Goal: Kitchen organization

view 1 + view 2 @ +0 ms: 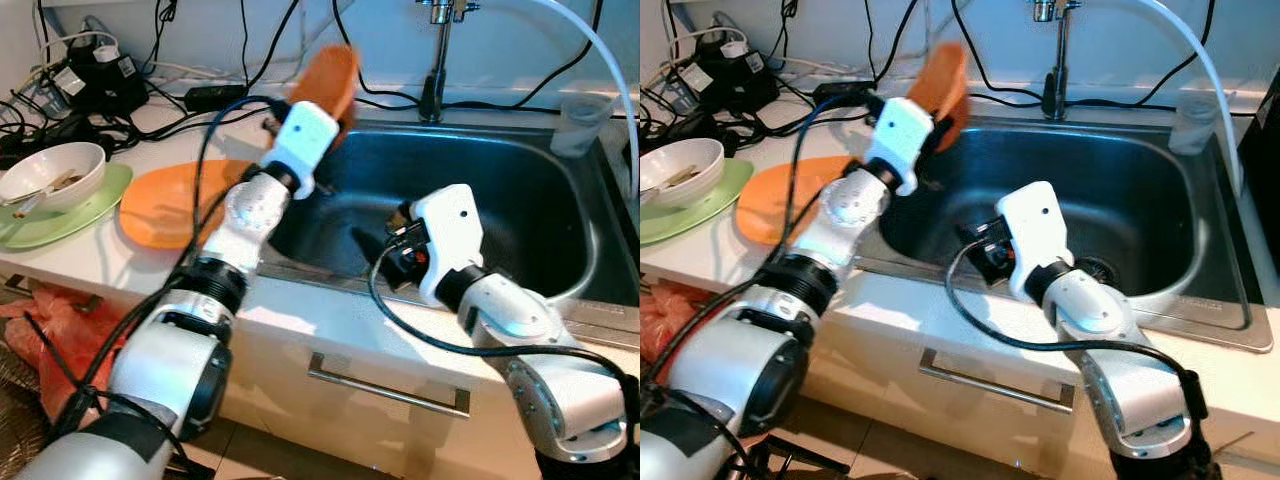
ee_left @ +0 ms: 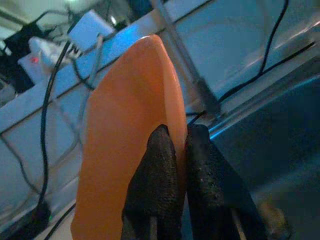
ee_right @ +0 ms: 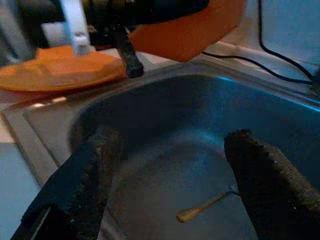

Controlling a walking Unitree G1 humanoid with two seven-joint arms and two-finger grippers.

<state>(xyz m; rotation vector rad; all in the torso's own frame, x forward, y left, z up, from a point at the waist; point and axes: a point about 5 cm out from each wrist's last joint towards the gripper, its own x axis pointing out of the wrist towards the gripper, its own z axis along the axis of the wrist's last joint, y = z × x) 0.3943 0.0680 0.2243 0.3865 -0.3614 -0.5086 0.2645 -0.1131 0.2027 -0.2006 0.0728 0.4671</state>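
My left gripper (image 2: 179, 135) is shut on the rim of an orange plate (image 1: 330, 80), holding it tilted on edge above the back left corner of the steel sink (image 1: 520, 200). A second orange plate (image 1: 170, 200) lies flat on the white counter just left of the sink. Over the sink's front part, my right gripper (image 3: 170, 145) stands open with nothing between its fingers. On the sink's bottom lies a small pale wooden utensil (image 3: 200, 210).
A green plate (image 1: 60, 215) carrying a white bowl (image 1: 55, 172) with a utensil sits at the counter's far left. Black cables and a power strip (image 1: 100, 75) crowd the back left. Behind the sink stand the faucet (image 1: 437, 60) and a clear cup (image 1: 580, 125).
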